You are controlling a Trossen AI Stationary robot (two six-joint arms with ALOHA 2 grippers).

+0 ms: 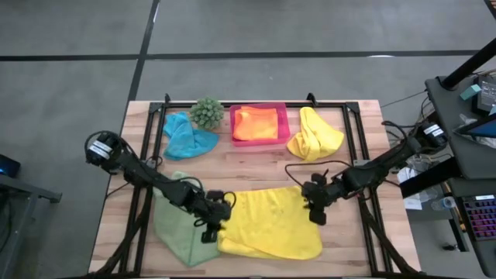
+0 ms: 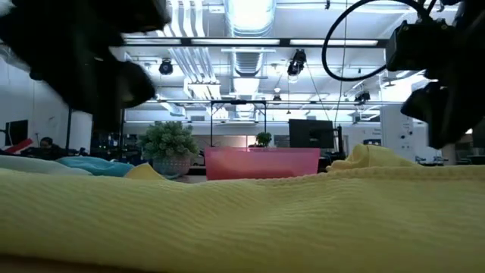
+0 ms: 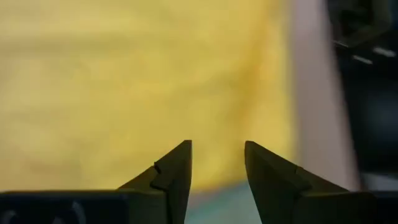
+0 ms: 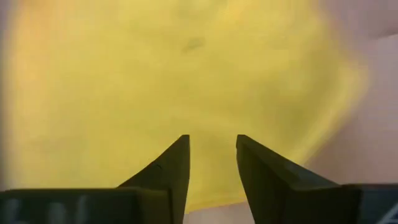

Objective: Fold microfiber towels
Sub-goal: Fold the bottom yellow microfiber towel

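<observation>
A yellow microfiber towel (image 1: 271, 223) lies spread on the table's near middle, and its left edge meets a light green towel (image 1: 178, 229). My left gripper (image 1: 218, 226) is open over that left edge, with yellow cloth beyond its fingers in the left wrist view (image 3: 217, 146). My right gripper (image 1: 318, 215) is open over the towel's right edge (image 4: 212, 140). Nothing is between either pair of fingers. A teal towel (image 1: 187, 136) and a second, crumpled yellow towel (image 1: 315, 136) lie at the far side. An orange towel (image 1: 256, 122) rests in the pink tray (image 1: 260, 142).
A small spiky green plant (image 1: 207, 113) stands between the teal towel and the tray. Black frame rails (image 1: 356, 147) run along the table's far, left and right sides. Bare wood (image 1: 256, 167) shows across the table's middle, between the far row of things and the spread towel.
</observation>
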